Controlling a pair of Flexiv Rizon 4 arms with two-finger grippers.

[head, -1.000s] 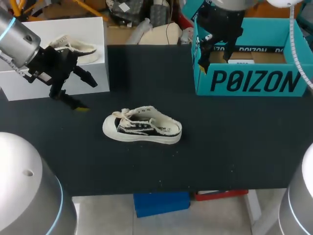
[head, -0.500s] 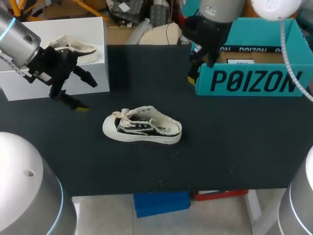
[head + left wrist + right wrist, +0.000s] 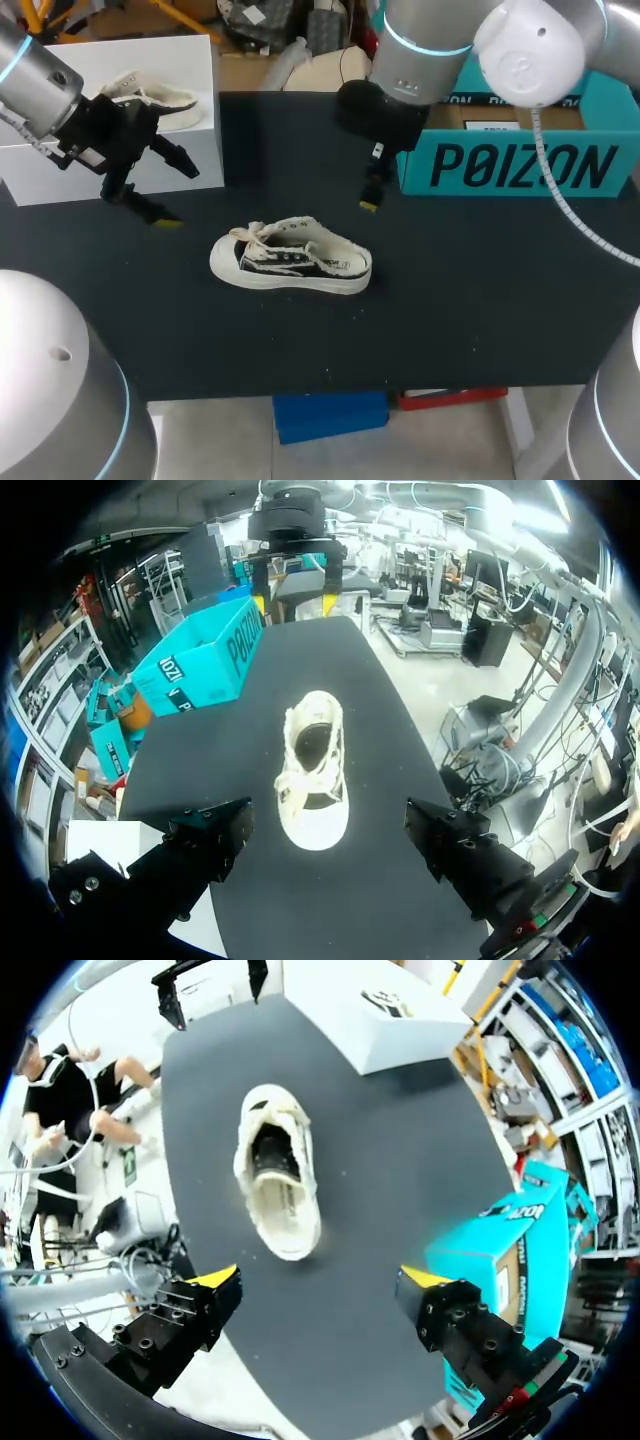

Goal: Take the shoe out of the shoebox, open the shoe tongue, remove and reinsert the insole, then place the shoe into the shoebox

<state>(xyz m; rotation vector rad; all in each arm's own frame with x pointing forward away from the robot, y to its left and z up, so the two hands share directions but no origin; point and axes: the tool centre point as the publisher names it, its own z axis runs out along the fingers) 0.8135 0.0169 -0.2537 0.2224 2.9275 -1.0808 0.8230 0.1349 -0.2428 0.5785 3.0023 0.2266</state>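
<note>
A cream and black low shoe (image 3: 290, 258) lies on its sole on the black table (image 3: 470, 290), toe toward my left arm. The teal shoebox (image 3: 520, 165) stands open at the back right. My right gripper (image 3: 372, 195) hangs open just left of the box, above and behind the shoe's heel. From its wrist the shoe (image 3: 275, 1175) lies ahead of the open gripper (image 3: 320, 1280), mouth upward. My left gripper (image 3: 182, 197) is open, left of and behind the toe. In the left wrist view the shoe (image 3: 312, 770) lies ahead of that gripper (image 3: 325, 850), untouched.
A white box (image 3: 110, 150) stands at the back left with a second shoe (image 3: 150, 95) on top. Bare black tabletop surrounds the shoe on all sides. The table's front edge runs below the shoe.
My right arm has swung left and down, from over the shoebox to a spot beside its left end, nearer the shoe. The left arm and the shoe have not moved.
</note>
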